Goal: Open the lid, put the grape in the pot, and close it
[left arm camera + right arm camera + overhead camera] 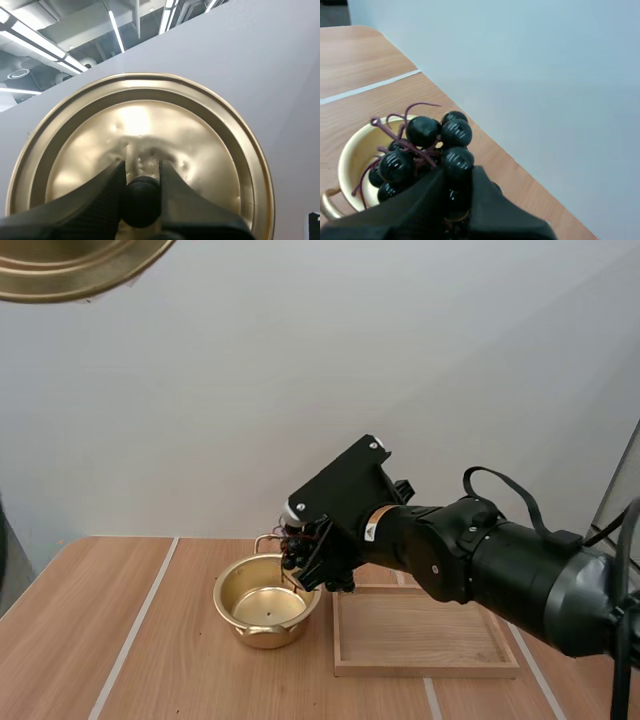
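Observation:
A gold pot (266, 602) stands uncovered on the table, its inside bare. My right gripper (318, 562) hovers over the pot's right rim, shut on a bunch of dark grapes (300, 550). In the right wrist view the grapes (427, 150) with purple stems hang above the pot (350, 165), pinched by my right gripper (455, 192). The gold lid (75, 265) is held high at the upper left of the high view. My left gripper (141, 192) is shut on the lid's black knob (141, 202), with the lid's (145, 135) top face toward the camera.
A shallow wooden tray (425, 632) lies right of the pot, under my right arm. Pale seams run along the wooden tabletop (150, 650). A plain light wall stands behind the table.

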